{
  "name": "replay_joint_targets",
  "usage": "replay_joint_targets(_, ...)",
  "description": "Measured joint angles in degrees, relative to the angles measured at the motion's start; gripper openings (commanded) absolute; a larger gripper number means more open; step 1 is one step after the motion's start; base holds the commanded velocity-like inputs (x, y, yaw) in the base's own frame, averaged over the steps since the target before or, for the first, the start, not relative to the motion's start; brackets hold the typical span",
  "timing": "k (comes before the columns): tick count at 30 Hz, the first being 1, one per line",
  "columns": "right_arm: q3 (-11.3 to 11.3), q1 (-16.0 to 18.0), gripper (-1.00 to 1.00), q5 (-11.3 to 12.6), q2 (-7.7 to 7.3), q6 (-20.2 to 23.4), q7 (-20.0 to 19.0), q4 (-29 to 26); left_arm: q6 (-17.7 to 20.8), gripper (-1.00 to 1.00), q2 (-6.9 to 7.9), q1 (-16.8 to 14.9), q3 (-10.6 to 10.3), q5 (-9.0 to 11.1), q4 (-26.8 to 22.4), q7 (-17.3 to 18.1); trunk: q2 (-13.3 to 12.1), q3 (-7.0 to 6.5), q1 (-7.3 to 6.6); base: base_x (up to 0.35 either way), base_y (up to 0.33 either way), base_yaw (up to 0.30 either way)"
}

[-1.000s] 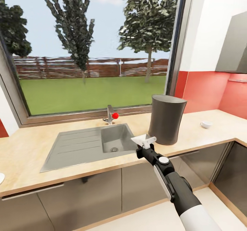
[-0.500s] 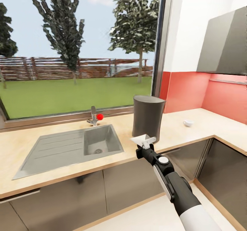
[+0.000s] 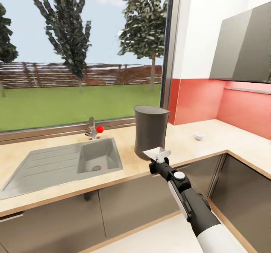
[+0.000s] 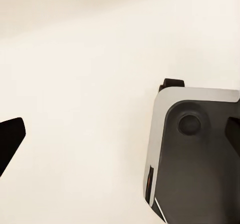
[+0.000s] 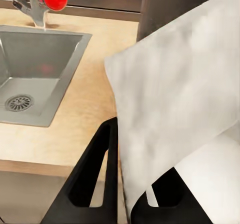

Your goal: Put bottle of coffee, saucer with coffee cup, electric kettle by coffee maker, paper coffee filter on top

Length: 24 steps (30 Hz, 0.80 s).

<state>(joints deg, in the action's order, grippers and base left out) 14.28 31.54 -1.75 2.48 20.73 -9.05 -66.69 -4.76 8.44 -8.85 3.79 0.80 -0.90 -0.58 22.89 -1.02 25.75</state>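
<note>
We see a long light wood countertop (image 3: 45, 187) crossing the middle of the head view below a wide window (image 3: 81, 53), with a steel sink (image 3: 56, 166) at centre left. The tall dark grey coffee maker (image 3: 150, 132) stands at frame centre, just right of the sink. Below it our right gripper (image 3: 160, 159) rises from lower right, jaws closed on the white paper coffee filter (image 5: 175, 91), held low in front of the machine. A tiny white coffee cup (image 3: 198, 135) sits at centre right. We cannot tell how the left gripper's jaws stand
</note>
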Motion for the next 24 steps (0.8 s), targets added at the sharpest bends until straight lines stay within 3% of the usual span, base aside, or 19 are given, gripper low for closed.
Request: replay_joint_targets(24,-0.04,0.0,-1.0,0.0,-0.03,0.05,0.0,-0.31,0.01,1.0,-0.26,0.0,0.0,0.0,0.0,0.0,-0.01,0.0,0.01,0.037,-0.274,0.0)
